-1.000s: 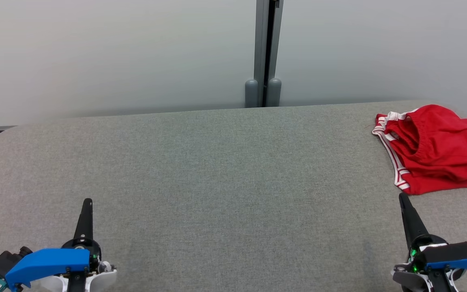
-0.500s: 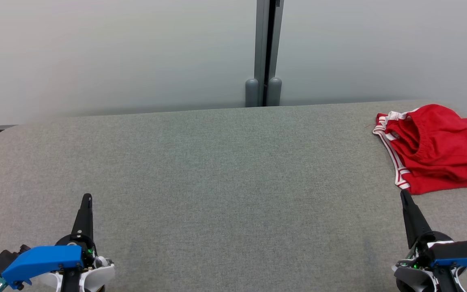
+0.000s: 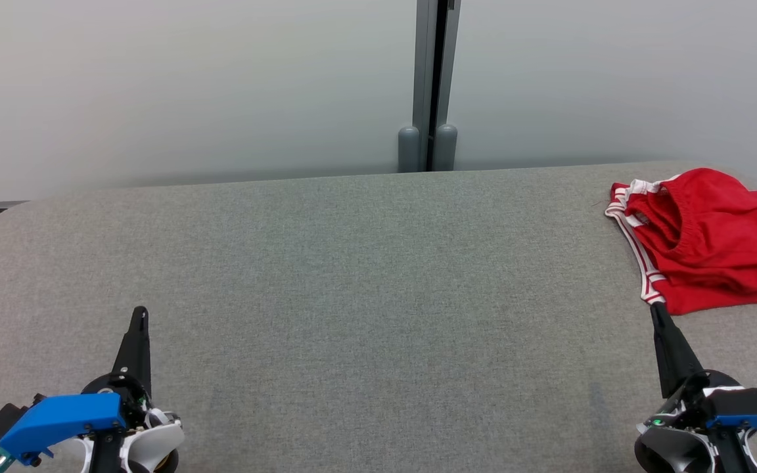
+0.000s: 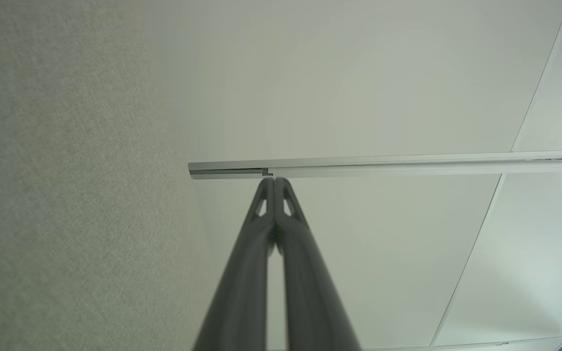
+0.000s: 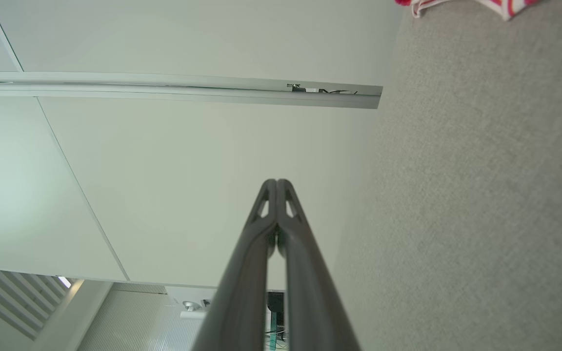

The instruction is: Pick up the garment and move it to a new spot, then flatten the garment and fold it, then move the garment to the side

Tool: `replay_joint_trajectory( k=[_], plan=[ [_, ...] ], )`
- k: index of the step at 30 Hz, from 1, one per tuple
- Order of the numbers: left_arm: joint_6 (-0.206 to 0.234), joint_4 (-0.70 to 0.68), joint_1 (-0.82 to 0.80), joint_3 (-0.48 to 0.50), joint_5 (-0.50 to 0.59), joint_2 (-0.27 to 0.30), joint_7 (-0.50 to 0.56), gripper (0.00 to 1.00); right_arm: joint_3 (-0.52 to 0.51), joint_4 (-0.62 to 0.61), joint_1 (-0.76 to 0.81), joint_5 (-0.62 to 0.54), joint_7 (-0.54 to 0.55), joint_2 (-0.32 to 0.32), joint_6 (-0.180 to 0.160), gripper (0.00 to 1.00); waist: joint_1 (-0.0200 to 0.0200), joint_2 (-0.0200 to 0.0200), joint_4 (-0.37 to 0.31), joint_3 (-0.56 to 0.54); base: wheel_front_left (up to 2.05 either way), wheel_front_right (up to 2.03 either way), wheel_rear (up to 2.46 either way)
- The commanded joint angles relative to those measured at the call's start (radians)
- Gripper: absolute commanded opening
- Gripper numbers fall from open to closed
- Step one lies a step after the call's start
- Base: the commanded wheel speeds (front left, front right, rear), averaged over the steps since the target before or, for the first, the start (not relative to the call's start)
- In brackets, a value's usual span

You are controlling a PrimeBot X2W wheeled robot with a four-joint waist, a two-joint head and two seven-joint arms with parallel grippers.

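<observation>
Grey felt tabletop [image 3: 352, 263], pale wall panels [image 3: 188, 85] behind, dark vertical seam [image 3: 432, 79] at centre. Red garment [image 3: 707, 243] w/ white-striped trim lies bunched at far right of tabletop, near rear edge. R gripper [image 3: 656, 310]: fingers pressed together, tip just beside garment's near hem; contact can't be told. L gripper [image 3: 140, 312]: fingers pressed together, low left, well apart from garment. Both point fwd toward wall, holding nothing.
</observation>
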Motion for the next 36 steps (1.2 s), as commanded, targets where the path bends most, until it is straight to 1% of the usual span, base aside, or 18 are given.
replay_joint_trajectory(
  k=[1,36],
  plan=[
    [-0.012,0.001,-0.016,0.004,-0.02,0.001,0.006,0.0,-0.004,0.002,-0.014,0.019,0.004,0.002,0.0,0.0,0.0001,0.0,0.0,0.0,0.0,0.0,0.0],
    [-0.009,0.001,-0.014,0.004,-0.023,0.001,0.007,0.0,-0.004,0.002,-0.013,0.023,0.006,0.002,0.0,0.0,0.0001,0.0,0.0,0.0,0.0,0.0,0.0]
  ],
)
